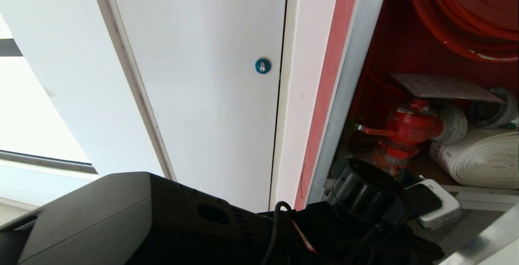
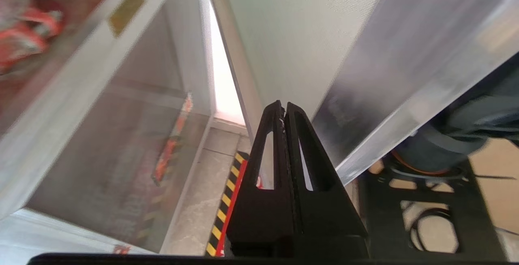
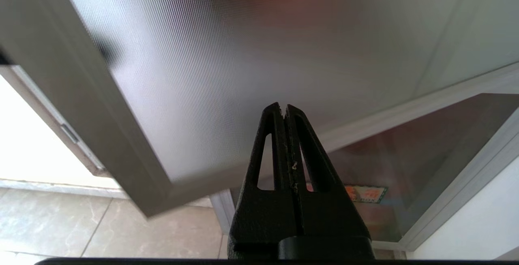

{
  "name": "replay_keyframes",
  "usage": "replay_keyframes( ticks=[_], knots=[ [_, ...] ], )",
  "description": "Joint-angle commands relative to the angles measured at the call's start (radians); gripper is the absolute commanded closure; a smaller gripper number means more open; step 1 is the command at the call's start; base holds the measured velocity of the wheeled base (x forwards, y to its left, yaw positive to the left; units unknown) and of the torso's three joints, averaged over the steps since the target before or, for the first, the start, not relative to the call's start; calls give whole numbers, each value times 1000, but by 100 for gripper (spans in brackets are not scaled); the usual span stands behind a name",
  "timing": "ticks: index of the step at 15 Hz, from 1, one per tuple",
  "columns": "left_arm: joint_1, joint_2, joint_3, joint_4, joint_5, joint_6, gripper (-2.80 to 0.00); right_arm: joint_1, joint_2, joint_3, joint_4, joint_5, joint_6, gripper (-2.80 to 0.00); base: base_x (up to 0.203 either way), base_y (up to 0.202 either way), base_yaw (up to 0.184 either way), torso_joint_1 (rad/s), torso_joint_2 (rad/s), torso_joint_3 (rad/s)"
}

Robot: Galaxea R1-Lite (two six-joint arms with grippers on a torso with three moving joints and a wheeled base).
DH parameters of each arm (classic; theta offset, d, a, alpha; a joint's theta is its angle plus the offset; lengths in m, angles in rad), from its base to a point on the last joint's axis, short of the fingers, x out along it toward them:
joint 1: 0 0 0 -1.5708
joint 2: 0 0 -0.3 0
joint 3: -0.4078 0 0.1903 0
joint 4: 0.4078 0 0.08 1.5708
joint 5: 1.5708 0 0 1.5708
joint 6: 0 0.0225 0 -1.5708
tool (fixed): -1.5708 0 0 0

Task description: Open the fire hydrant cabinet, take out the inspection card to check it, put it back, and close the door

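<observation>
Fire hydrant cabinet (image 1: pixel 365 54): interior partly cut off; inspection card (image 1: pixel 446 86) rests above the red valve (image 1: pixel 405 129). Robot arm (image 1: pixel 365 200) blocks the lower part. Left hand (image 2: pixel 283 109) and right hand (image 3: pixel 283 111) closed, empty.

The left gripper (image 2: pixel 284 109) has two black, triangular fingers (image 2: pixel 267 151) with long slots; beside it, the base frame (image 2: pixel 425 200) is black metal with cut-outs.

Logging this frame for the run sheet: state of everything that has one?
fire hydrant cabinet: open, red interior exposed
door: swung open
inspection card: inside, lying above the red valve
white rolled hose: rolled, lying inside
white panel with blue lock: closed
left pincer: shut, empty
right pincer: shut, empty, under the door's glass
</observation>
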Motion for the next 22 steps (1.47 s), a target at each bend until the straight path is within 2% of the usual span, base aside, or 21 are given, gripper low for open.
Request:
replay_keyframes(
  ticks=[1, 8, 11, 15, 16, 19, 22],
  knots=[
    [-17, -15, 16, -4, -1, 1, 0, 0, 2, 0, 0, 0, 0, 0, 0, 0, 0, 0, 0, 0],
    [-19, -28, 32, -3, 3, 3, 0, 0, 2, 0, 0, 0, 0, 0, 0, 0, 0, 0, 0, 0],
    [58, -21, 52, -3, 5, 7, 0, 0, 2, 0, 0, 0, 0, 0, 0, 0, 0, 0, 0, 0],
    [252, -38, 74, -3, 4, 7, 0, 0, 2, 0, 0, 0, 0, 0, 0, 0, 0, 0, 0, 0],
    [326, -70, 110, -3, 5, 7, 0, 0, 2, 0, 0, 0, 0, 0, 0, 0, 0, 0, 0, 0],
    [513, -227, 348, -13, 10, 8, 0, 0, 2, 0, 0, 0, 0, 0, 0, 0, 0, 0, 0, 0],
    [719, -375, 612, -117, 11, 15, 0, 0, 2, 0, 0, 0, 1, 0, 0, 0, 0, 0, 0, 0]
  ],
)
